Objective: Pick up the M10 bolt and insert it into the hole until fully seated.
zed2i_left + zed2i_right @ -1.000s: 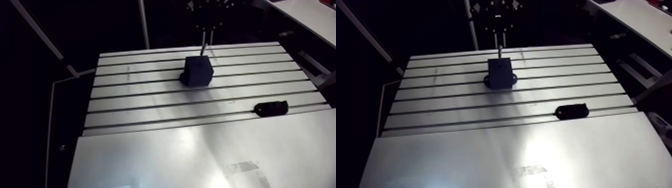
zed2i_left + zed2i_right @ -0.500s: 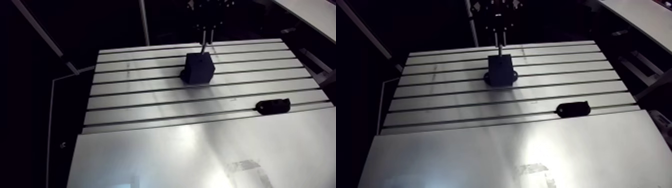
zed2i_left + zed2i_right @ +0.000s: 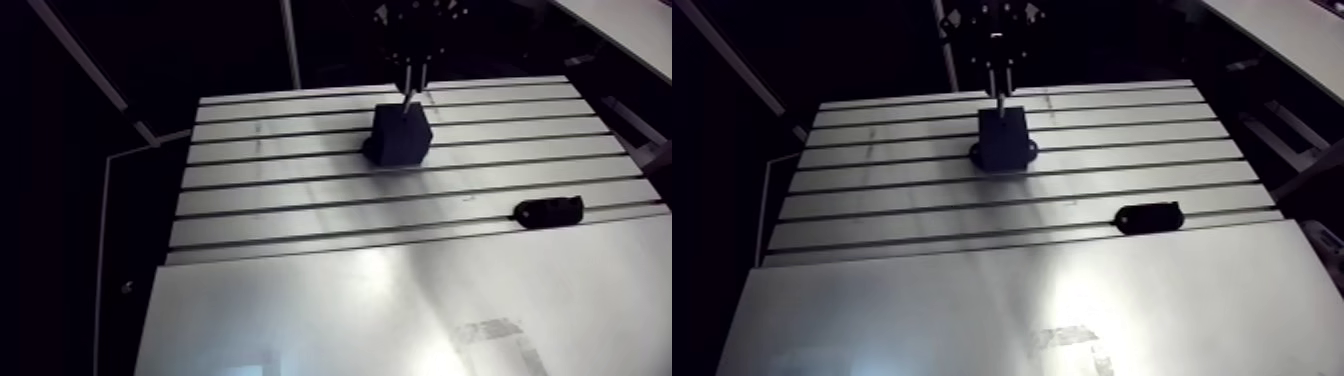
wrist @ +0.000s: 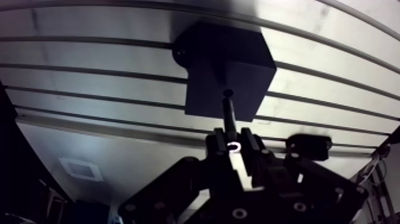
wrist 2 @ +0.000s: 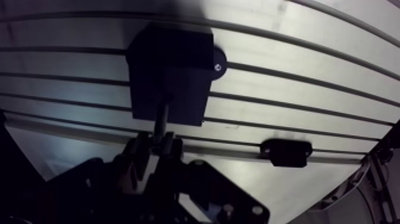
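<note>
A black block (image 4: 226,65) with a small hole (image 4: 228,93) in its top stands on the slotted table (image 3: 300,190). My gripper (image 4: 233,142) is shut on the M10 bolt (image 4: 229,116), which points straight down at the block. In the wrist view the bolt's tip sits at the hole's mouth; how deep it goes I cannot tell. In the arm view the bolt (image 3: 408,98) shows as a thin bright rod between the dark gripper (image 3: 414,62) and the block (image 3: 402,140).
A black oblong holder (image 3: 548,210) lies on the table near its right side, apart from the block. A smooth metal plate (image 3: 400,310) covers the near part of the table. Slots run across the table's width.
The gripper has come down with the bolt, so the bolt's tip now meets the block's top. The camera shifted slightly; block and holder stayed put.
</note>
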